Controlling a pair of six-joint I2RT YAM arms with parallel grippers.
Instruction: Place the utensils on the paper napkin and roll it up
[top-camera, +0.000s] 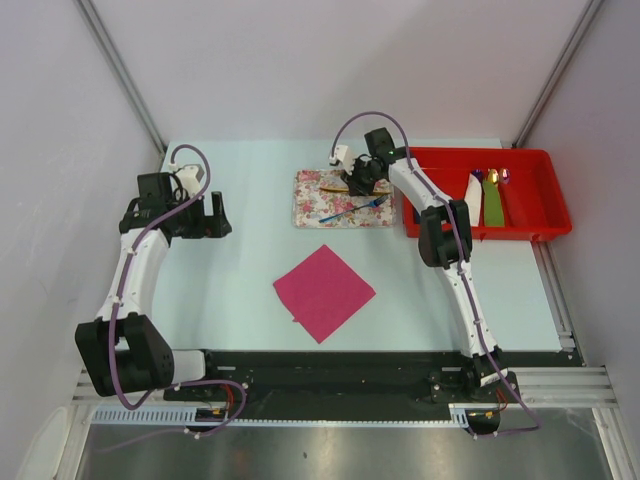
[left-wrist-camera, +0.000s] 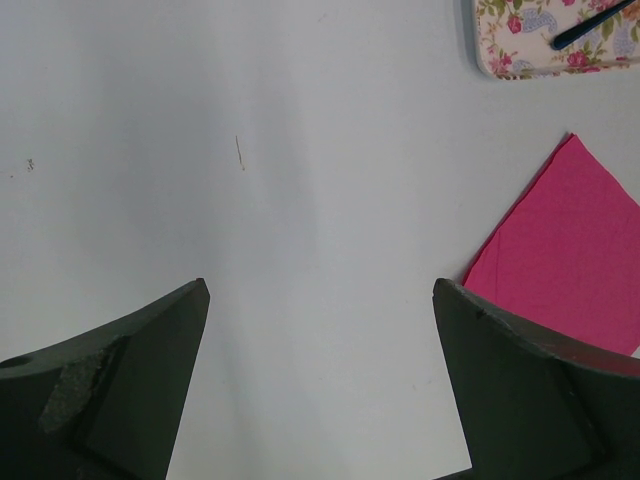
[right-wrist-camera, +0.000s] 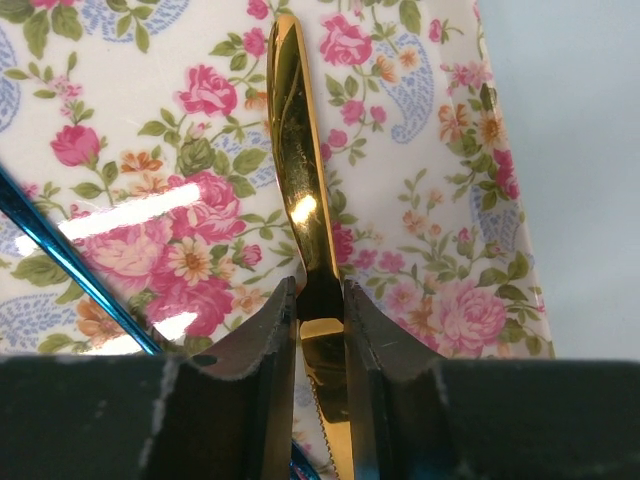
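Right wrist view: the right gripper (right-wrist-camera: 320, 300) stands over the rectangular floral-patterned tray (right-wrist-camera: 430, 200), and its 2 dark fingers press against the 2 flanks of the slim, shiny gold knife (right-wrist-camera: 300, 190). You have the jaws clenched on the gold knife. Its long axis runs straight out between the fingers, square to their closing line. The serrated edge shows on the wrist side and the smooth length points away. Whether the knife has cleared the tray cannot be told.

The thin dark blue fork (right-wrist-camera: 60, 260) lies slanted on the tray just left of the fingers, apart from the knife, so a straight lift should spare it.

Top view: the square magenta-pink paper napkin (top-camera: 324, 292) lies flat as a diamond on the pale table (top-camera: 220, 290). It sits between the 2 arms, apart from the tray and nearer the bases. From the jaws it lies toward the bases and slightly left, across bare table. The right arm is the nearer one.

The red plastic bin (top-camera: 540, 215) sits just right of the tray, so keep your carry on the left.

The left gripper (top-camera: 210, 215) hovers well left of the napkin, jaws spread wide and holding nothing.
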